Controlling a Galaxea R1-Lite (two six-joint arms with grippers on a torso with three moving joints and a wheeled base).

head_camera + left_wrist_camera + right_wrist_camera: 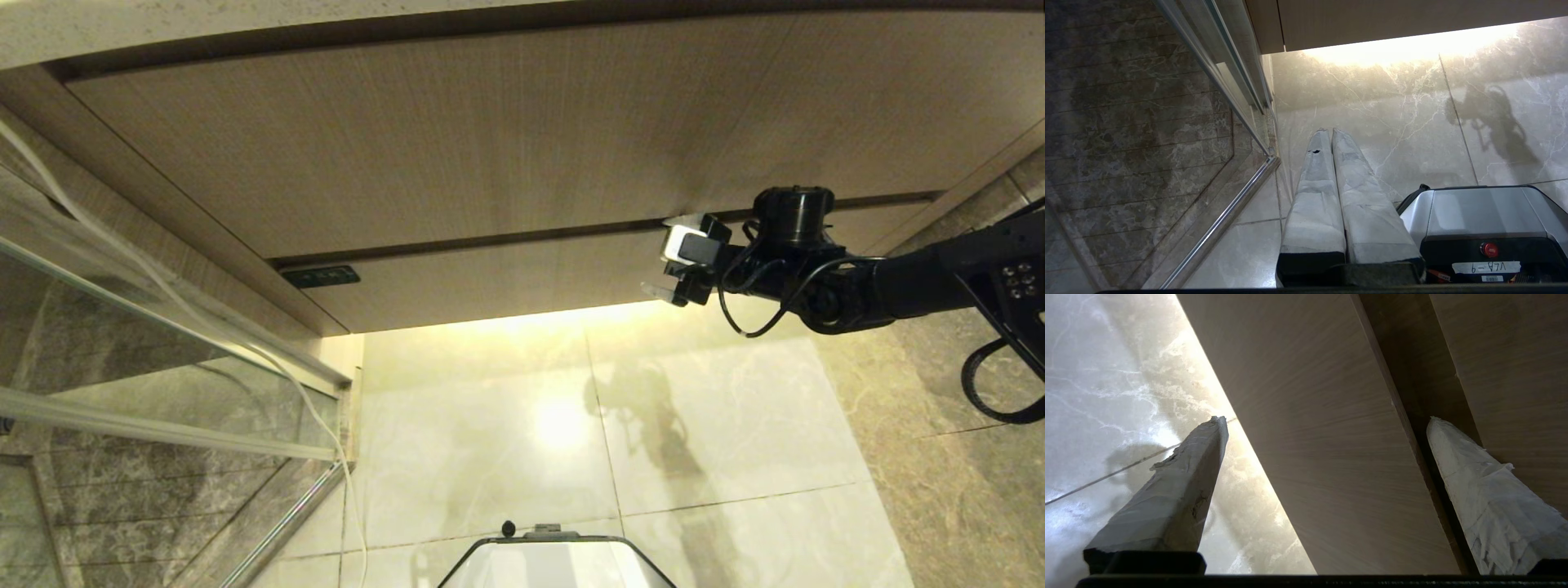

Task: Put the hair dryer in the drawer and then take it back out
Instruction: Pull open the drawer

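A: Where is the drawer (506, 282)?
B: Shut, the narrow wood-grain front across mid-frame, dark label (320, 276) at its left end.
A: The right gripper (668, 257)?
B: Just right of the drawer's middle, spread wide, empty, one finger (1478, 486) at the gap above it.
A: The left gripper (1331, 134)?
B: Pressed closed above the floor (1412, 122).

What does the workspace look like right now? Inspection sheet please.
Surface: pale marble floor, glare under the cabinet.
Job's things: drawer closed, dark label at its left end; hair dryer not seen.
Clutter: nothing seen.
Grippers: right gripper open, straddling the drawer front; left gripper shut, parked low over the floor.
Cables: black cable looping off the right arm; white cord along the glass.
Surroundings: tall wood panel, glass partition.
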